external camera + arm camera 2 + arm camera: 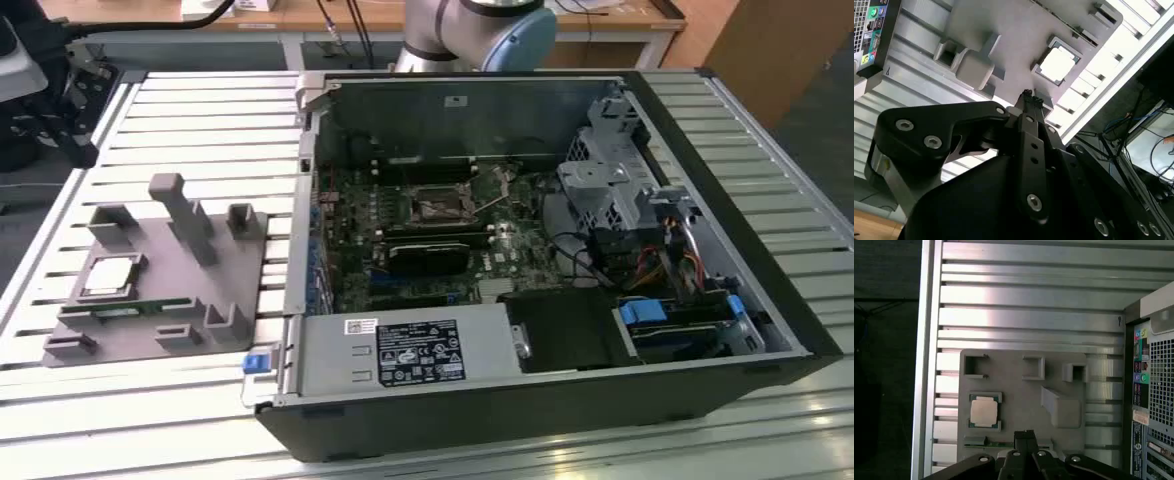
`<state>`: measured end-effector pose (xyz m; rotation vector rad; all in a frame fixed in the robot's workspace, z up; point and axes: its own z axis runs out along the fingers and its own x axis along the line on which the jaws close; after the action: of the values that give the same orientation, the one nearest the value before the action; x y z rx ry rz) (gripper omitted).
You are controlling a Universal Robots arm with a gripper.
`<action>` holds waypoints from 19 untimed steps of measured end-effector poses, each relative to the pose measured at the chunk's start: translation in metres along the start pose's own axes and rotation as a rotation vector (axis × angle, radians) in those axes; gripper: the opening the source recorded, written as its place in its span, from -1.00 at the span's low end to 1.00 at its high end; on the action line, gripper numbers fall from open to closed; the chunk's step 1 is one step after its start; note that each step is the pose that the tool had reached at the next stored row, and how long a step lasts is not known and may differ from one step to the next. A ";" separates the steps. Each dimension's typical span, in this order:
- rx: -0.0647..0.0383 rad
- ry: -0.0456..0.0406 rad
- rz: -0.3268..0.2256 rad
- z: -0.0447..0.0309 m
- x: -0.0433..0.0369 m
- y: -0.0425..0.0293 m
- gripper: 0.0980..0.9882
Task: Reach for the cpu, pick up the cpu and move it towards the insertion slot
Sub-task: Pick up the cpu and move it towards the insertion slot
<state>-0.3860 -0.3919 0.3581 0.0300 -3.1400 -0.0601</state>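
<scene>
The cpu (111,277) is a small silvery square chip lying flat in a recess of the grey plastic fixture (200,290) at the exterior view's left. Both wrist views show it from above, pale and bright: cpu (1058,64), cpu (984,411). My gripper (1025,435) hangs well above the fixture, beside the chip and apart from it, with its black fingertips (1027,96) pressed together and nothing between them. The insertion slot (438,207), a silvery frame with a dark centre, sits on the green board inside the open computer case (534,400).
A thin green memory stick (991,444) lies in the fixture next to the chip. Raised grey posts (180,215) stand on the fixture. The case walls, a drive cage (614,190) and cables surround the board. Everything rests on a ribbed metal table (200,110).
</scene>
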 end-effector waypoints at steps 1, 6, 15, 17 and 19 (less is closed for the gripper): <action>0.000 0.0000 0.000 0.0000 0.0000 0.0000 -0.98; 0.000 0.0001 0.000 -0.0001 0.0011 0.0000 -0.98; 0.000 0.0001 0.000 0.0001 0.0090 0.0002 -0.98; 0.000 0.0001 0.000 0.0002 0.0119 0.0002 -0.98; 0.000 -0.0001 0.000 0.0005 0.0134 0.0002 -0.98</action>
<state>-0.3994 -0.3920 0.3576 0.0301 -3.1401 -0.0601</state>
